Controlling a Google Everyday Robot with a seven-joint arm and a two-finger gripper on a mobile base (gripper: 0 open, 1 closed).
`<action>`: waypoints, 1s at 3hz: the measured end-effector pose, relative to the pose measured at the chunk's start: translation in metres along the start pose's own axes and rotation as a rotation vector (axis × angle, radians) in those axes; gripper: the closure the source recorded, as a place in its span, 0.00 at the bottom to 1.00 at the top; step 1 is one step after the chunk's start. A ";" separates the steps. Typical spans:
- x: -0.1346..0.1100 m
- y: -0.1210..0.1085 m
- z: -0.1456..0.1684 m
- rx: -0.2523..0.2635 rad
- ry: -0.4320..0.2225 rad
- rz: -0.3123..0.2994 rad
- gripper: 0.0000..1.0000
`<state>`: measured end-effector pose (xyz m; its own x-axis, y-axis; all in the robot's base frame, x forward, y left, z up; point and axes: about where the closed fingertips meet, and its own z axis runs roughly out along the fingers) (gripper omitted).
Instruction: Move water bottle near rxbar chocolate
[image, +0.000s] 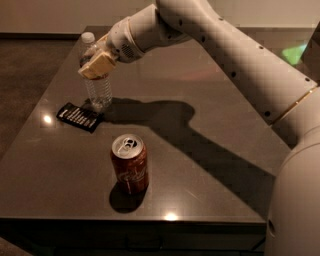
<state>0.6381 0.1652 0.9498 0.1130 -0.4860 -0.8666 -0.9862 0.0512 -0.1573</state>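
Smooth cream-white arm (240, 55), dark-dotted and gold-banded, ends upper left in tan fingers (97, 66).

Small clear plastic water bottle (99, 92): colourless, ribbed body, white cap (87, 37). Flat rectangular black rxbar chocolate wrapper (79, 117): black ground, rows of white lettering. Cylindrical red metal soda can (130, 165): dark red side with pale script marking, silver top. Smooth dark grey table (215, 170): glossy, with small bright light spots and darker shadows cast across it. Cream-white robot arm (240, 55): plain shell, scattered small dark dots, one thin gold band at a joint. End effector (95, 66): white body with tan fingers (98, 68), placed at the upper part of the water bottle and opening to release it.
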 end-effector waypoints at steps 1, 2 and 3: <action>0.004 -0.001 0.002 -0.003 -0.003 0.007 0.61; 0.008 -0.002 0.002 -0.005 -0.006 0.012 0.38; 0.012 -0.005 0.001 -0.005 -0.008 0.018 0.14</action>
<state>0.6445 0.1605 0.9396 0.0964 -0.4781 -0.8730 -0.9887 0.0552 -0.1394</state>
